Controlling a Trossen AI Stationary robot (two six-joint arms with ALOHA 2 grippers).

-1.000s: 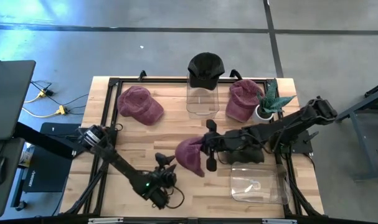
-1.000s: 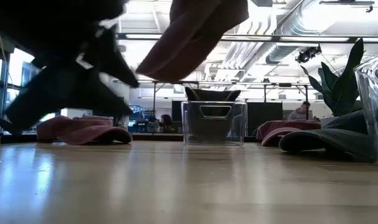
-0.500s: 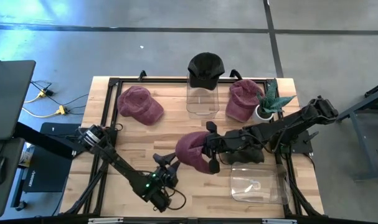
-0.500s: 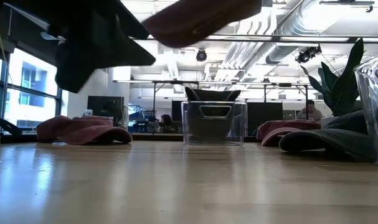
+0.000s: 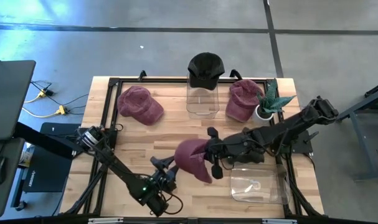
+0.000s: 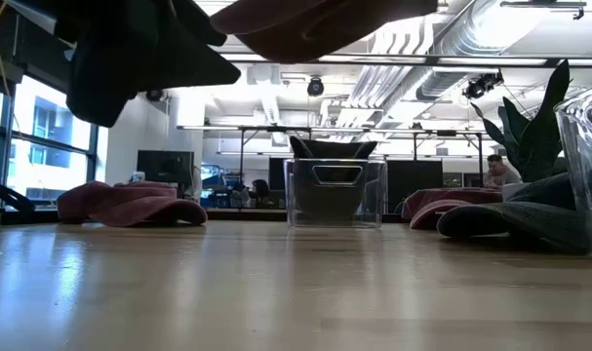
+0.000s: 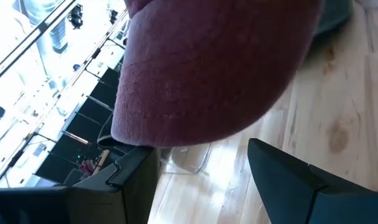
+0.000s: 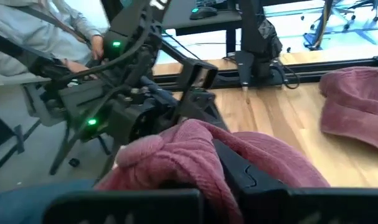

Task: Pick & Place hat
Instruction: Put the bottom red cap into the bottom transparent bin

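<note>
We take the step in hand to be bringing the hat (image 5: 192, 157) to the open left gripper and passing it over. The right gripper (image 5: 212, 151) has its fingers clamped on the maroon cloth near the crown, and the hat hangs above the surface (image 5: 145, 140), near its front middle, with the brim drooping toward the front edge. To do this well, we should keep the grip firm, since soft cloth can slide out of a pinch. We should also hold the hat steady between the left gripper's fingers, and let them close on the cloth before the right fingers part. The near bin (image 5: 256, 182), clear and empty as far as we can see, lies just to the right of the hat; whether it or the far one is meant for later, we cannot tell.

Nearest the front edge, the left gripper (image 5: 165, 170) is raised well above the surface, just beside the hat, its fingers (image 7: 301, 180) apart and holding nothing. It points up toward the cloth, so we should keep the hat from swinging as the two meet. The right arm reaches in from the right side, stretched nearly level across the surface.

Farther back, a second maroon hat (image 5: 139, 104) lies at the left and a third (image 5: 241, 99) at the right, beside a potted plant (image 5: 269, 99). At the back middle stands the far bin (image 5: 201, 98) with a black hat (image 5: 205, 67) on its rim.
</note>
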